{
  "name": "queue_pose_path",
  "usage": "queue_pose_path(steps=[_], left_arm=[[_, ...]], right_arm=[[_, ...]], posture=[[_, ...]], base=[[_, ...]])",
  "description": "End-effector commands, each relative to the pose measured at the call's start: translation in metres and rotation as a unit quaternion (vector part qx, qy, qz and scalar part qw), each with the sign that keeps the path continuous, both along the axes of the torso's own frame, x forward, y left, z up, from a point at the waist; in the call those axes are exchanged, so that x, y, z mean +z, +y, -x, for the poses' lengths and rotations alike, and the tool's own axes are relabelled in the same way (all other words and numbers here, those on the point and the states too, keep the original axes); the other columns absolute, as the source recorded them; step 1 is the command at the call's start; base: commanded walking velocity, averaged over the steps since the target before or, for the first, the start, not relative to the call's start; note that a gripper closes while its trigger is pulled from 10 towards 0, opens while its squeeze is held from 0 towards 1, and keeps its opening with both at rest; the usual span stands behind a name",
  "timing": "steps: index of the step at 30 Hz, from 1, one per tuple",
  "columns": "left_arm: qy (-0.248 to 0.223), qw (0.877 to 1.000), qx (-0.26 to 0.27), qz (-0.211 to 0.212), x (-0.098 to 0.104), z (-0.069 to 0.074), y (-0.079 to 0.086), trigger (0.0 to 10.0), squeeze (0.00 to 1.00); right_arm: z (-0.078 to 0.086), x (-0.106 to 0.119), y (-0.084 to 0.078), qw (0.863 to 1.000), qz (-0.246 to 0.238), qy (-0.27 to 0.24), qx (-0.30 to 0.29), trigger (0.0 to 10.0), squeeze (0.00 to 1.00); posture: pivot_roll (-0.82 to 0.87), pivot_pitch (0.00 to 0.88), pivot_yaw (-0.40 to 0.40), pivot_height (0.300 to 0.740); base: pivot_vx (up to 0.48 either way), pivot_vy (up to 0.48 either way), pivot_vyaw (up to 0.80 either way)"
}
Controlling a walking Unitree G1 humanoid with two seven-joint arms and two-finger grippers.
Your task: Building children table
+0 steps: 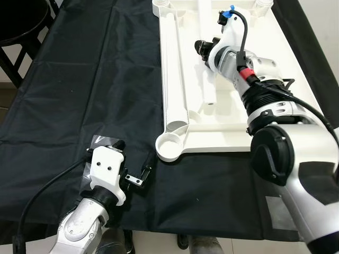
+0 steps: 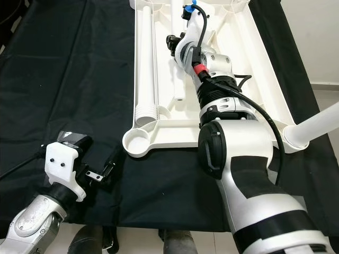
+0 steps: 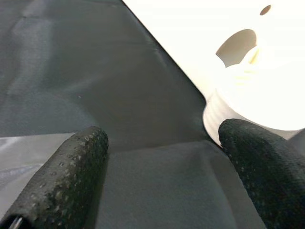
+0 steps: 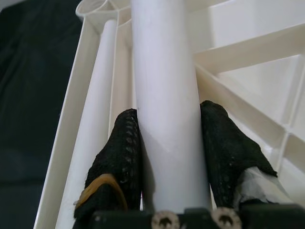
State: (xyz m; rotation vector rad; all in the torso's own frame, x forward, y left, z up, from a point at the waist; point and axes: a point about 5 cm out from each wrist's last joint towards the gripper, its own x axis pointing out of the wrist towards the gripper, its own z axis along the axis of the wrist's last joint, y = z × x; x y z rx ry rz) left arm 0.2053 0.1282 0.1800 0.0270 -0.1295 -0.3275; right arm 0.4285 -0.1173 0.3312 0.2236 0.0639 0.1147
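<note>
A white plastic tabletop lies upside down in the upper middle of the frame, on a surface covered with black cloth. The right claw reaches into the top centre and is clamped on a white tube — a table leg — with one black finger on each side. A second leg lies along the tabletop's left edge, just inside the rim (its end sits near the round corner socket). The left claw hovers at the lower left over the cloth, fingers apart and holding nothing, close to that corner socket.
</note>
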Motion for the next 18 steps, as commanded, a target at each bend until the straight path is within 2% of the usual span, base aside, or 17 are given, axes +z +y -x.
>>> queue_pose_path(steps=[1,3,7,8,9,11,12,13,14,15,17,18], left_arm=[[0.012,1.0,-0.001,0.0,-0.002,0.005,-0.001,10.0,0.0],[0.014,1.0,0.001,0.001,-0.003,0.007,-0.001,10.0,0.0],[0.015,1.0,0.001,0.001,-0.003,0.008,-0.001,10.0,0.0],[0.017,1.0,0.001,0.002,-0.003,0.009,-0.002,10.0,0.0],[0.019,1.0,0.001,0.002,-0.003,0.01,-0.002,10.0,0.0],[0.019,1.0,0.001,0.002,-0.003,0.01,-0.002,10.0,0.0],[0.02,1.0,0.0,0.002,-0.003,0.011,-0.003,10.0,0.0],[0.02,1.0,0.0,0.002,-0.003,0.011,-0.003,10.0,0.0],[0.022,1.0,0.001,0.003,-0.003,0.012,-0.003,10.0,0.0],[0.022,1.0,0.001,0.003,-0.003,0.012,-0.003,10.0,0.0],[0.025,1.0,0.001,0.003,-0.003,0.015,-0.003,10.0,0.0],[0.025,1.0,0.002,0.003,-0.003,0.015,-0.003,10.0,0.0]], right_arm=[[-0.001,-0.013,0.008,1.0,-0.019,0.014,0.005,0.2,0.0],[-0.001,0.005,0.004,0.999,-0.049,-0.018,-0.001,0.3,0.0],[0.0,0.012,0.002,0.998,-0.059,-0.031,-0.004,0.4,0.0],[0.0,0.018,0.001,0.997,-0.07,-0.039,-0.003,0.5,0.0],[0.001,0.021,0.002,0.996,-0.083,-0.045,0.003,1.2,0.0],[0.001,0.021,0.002,0.996,-0.083,-0.045,0.003,1.2,0.0],[0.001,0.025,0.004,0.994,-0.101,-0.05,0.011,1.9,0.0],[0.001,0.025,0.004,0.994,-0.101,-0.05,0.011,1.9,0.0],[0.002,0.029,0.006,0.992,-0.11,-0.056,0.018,2.7,0.0],[0.002,0.029,0.006,0.992,-0.11,-0.056,0.018,2.7,0.0],[0.003,0.034,0.011,0.991,-0.113,-0.061,0.025,4.4,0.0],[0.003,0.035,0.012,0.992,-0.108,-0.062,0.024,4.4,0.0]], posture=[[0.0,0.401,-0.064,0.74],[0.0,0.403,-0.065,0.74],[0.0,0.404,-0.066,0.74],[0.0,0.403,-0.066,0.74],[0.01,0.404,-0.067,0.74],[0.01,0.404,-0.067,0.74],[0.01,0.404,-0.067,0.74],[0.01,0.404,-0.067,0.74],[0.02,0.405,-0.068,0.74],[0.02,0.405,-0.068,0.74],[0.02,0.408,-0.07,0.74],[0.02,0.408,-0.07,0.74]], base=[[0.0,0.0,0.0],[0.0,0.0,0.0],[0.0,0.0,0.0],[0.0,0.0,0.0],[0.0,0.0,0.0],[0.0,0.0,0.0],[0.0,0.0,0.0],[0.0,0.0,0.0],[0.0,0.0,0.0],[0.0,0.0,0.0],[0.0,0.0,0.0],[0.0,0.0,0.0]])
